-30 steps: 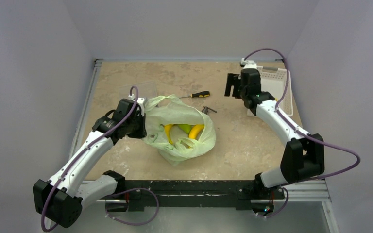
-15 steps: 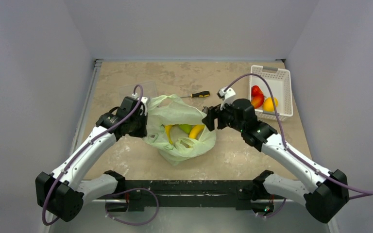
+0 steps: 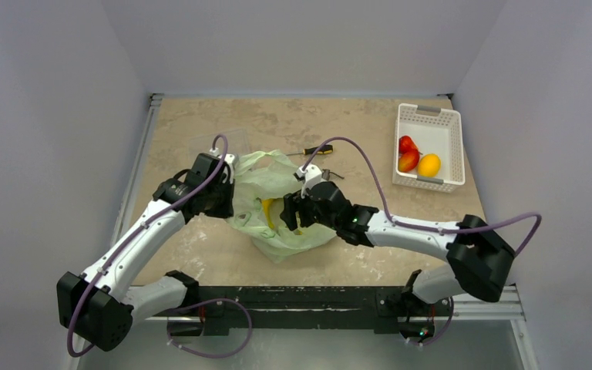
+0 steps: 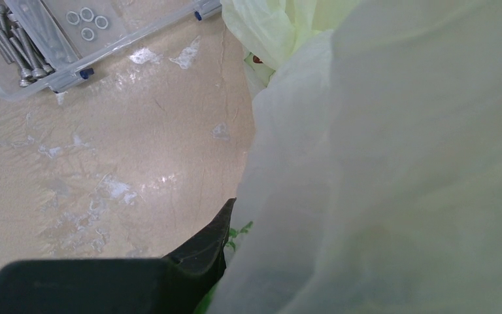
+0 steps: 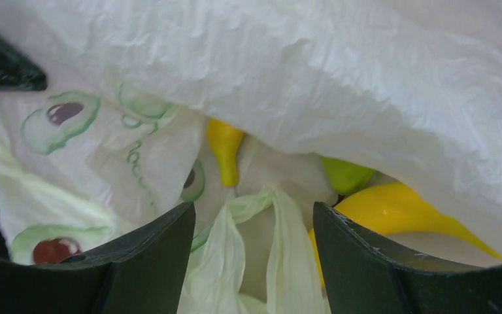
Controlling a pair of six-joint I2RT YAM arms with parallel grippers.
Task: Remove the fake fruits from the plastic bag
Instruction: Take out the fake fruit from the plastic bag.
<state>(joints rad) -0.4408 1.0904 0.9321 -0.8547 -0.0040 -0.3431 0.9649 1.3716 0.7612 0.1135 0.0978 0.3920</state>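
My right fingers [image 5: 150, 261] stand apart, released, down in the mouth of the bag [image 5: 366, 78]. A loose fold of its film rises between them, unpinched. Just past the finger on the right of that wrist view lies a banana [image 5: 392, 209]. A green pear [image 5: 346, 175] peeks out behind it, and further in a second yellow fruit [image 5: 225, 147] points downward. The bag's film arches over all three.

My left fingers [image 4: 202, 245] are clenched on the bag's left edge, and the film drapes over them so that only one finger shows.

From above, the bag lies mid-table [image 3: 370, 131] between my two arms. A screwdriver [image 3: 316, 149] lies just beyond it. A clear box [image 4: 39, 39] of bolts and washers sits near my left fingers, on the far side. In the far right corner, well apart from the bag, a white basket [image 3: 412, 179] holds red fruits [image 3: 407, 158] and an orange one [image 3: 429, 165].
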